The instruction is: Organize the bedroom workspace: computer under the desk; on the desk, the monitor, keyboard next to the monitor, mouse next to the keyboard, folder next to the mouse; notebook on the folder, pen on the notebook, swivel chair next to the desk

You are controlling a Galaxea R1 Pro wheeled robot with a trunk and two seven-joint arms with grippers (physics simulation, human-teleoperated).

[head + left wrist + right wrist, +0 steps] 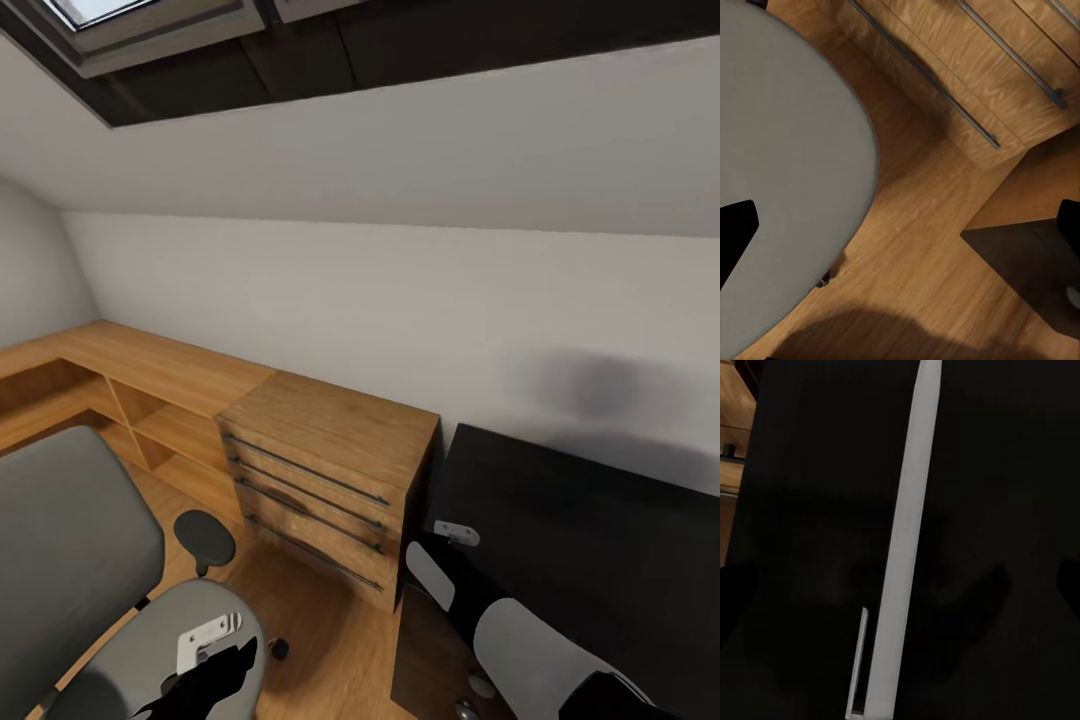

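The biggest risk looked to be the pen (pixel 905 540): a thin white stick lying on the glossy black desk (pixel 600 540), it could roll or skid out from between the fingers if the right gripper closed off-centre, or be pushed along the top rather than lifted. In the right wrist view the pen ran lengthwise through the picture with dark finger shapes at both edges well apart from it, so the right gripper seemed wide open and touching nothing, though the darkness made that uncertain. The left gripper (pixel 205 675) hung over the grey seat of the swivel chair (pixel 70 560), near the wooden dresser (pixel 325 470); I could not tell how far open it was, and nothing showed in it.
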